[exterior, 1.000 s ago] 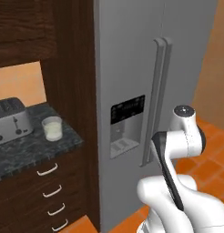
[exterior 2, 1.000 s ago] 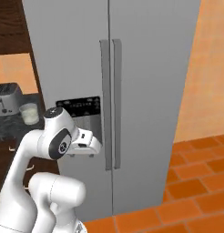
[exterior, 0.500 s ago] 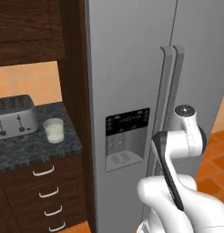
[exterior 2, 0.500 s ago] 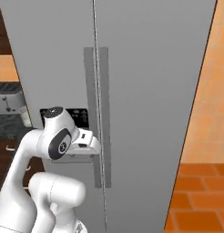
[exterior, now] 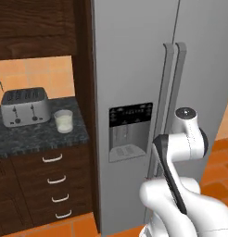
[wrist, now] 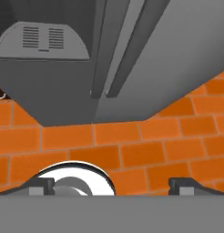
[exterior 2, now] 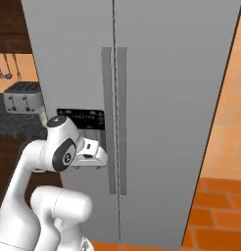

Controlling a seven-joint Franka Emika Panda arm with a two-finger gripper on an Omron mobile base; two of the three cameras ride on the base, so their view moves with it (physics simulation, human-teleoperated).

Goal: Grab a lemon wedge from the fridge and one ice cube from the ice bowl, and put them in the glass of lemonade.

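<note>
The silver-grey fridge (exterior: 134,55) stands shut, its two long bar handles (exterior 2: 115,117) side by side and the dark dispenser panel (exterior: 129,129) on the left door. The lemon wedge is hidden behind the closed doors. The glass of lemonade (exterior: 63,121) sits on the dark counter next to the toaster. The ice bowl and ice cube are out of view. My gripper (wrist: 113,184) is open and holds nothing; its fingertips (wrist: 41,184) stand wide apart over the orange brick floor, facing the foot of the fridge. In the right base view it (exterior 2: 93,156) hangs just in front of the dispenser.
A silver toaster (exterior: 24,106) stands on the granite counter (exterior: 23,136) left of the fridge, above dark wood drawers (exterior: 55,180). Dark wood cabinets (exterior: 37,23) hang above. Orange brick floor (exterior 2: 215,211) lies open to the fridge's right.
The whole picture has shifted: the base has driven and the fridge looms larger and nearer. The arm keeps its pose and the gripper stays open.
</note>
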